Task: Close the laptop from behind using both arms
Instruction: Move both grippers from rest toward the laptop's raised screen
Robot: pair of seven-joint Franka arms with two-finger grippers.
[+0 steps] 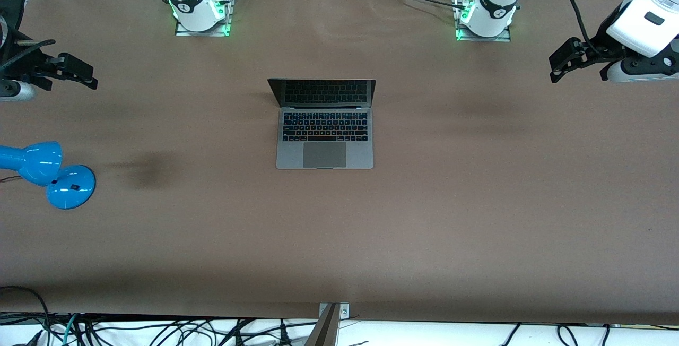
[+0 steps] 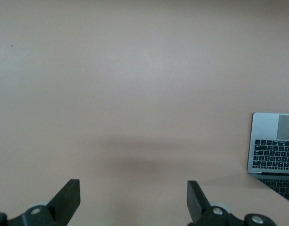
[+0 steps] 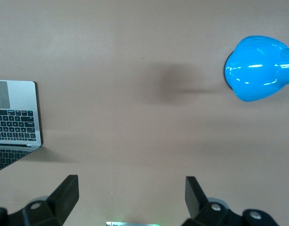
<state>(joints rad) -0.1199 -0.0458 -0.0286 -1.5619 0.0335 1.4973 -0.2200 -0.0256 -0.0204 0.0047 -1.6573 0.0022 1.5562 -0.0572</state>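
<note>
The grey laptop (image 1: 324,132) lies open in the middle of the brown table, its dark screen (image 1: 322,93) upright and facing the front camera. It also shows at the edge of the left wrist view (image 2: 275,155) and of the right wrist view (image 3: 14,123). My left gripper (image 1: 561,64) is open and empty, up in the air over the left arm's end of the table, well apart from the laptop. My right gripper (image 1: 79,72) is open and empty over the right arm's end of the table. Both arms wait.
A blue desk lamp (image 1: 50,172) stands near the right arm's end of the table, below my right gripper; its head shows in the right wrist view (image 3: 257,68). The arm bases (image 1: 200,9) (image 1: 485,14) stand along the table's edge farthest from the front camera. Cables hang at the front edge.
</note>
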